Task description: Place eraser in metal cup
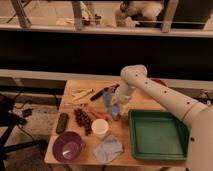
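A dark, flat, oblong thing that looks like the eraser [62, 122] lies near the left edge of the wooden table [127, 152]. The small bluish-grey metal cup [107, 98] stands near the table's middle. My white arm reaches in from the right, and my gripper [115, 109] hangs just right of and in front of the metal cup, far from the eraser. Nothing can be made out in the gripper.
A green tray [135, 131] takes up the right side of the table. A white paper cup [100, 128], a purple bowl [67, 146] and a bluish cloth [108, 148] sit at the front. Dark grapes [82, 120], yellow pieces [81, 93] and a marker [99, 93] lie behind.
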### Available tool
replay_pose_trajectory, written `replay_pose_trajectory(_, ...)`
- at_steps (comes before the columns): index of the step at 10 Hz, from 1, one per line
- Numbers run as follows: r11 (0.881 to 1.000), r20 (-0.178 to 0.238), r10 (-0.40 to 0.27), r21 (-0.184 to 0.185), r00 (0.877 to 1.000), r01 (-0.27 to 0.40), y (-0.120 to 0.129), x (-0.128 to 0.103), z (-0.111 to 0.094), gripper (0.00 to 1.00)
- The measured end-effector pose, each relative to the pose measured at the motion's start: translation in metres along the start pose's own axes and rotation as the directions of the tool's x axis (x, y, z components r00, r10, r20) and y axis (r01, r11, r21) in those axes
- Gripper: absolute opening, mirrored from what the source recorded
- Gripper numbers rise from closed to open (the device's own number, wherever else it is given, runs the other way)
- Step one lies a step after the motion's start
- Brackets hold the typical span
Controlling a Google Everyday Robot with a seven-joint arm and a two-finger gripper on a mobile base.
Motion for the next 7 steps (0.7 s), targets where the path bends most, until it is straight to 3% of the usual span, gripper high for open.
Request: replay_pose_trajectory(7,1.0,0.0,0.002,-0.01,1.0,-0.002,0.0013,-0.001,0.0036,0.06)
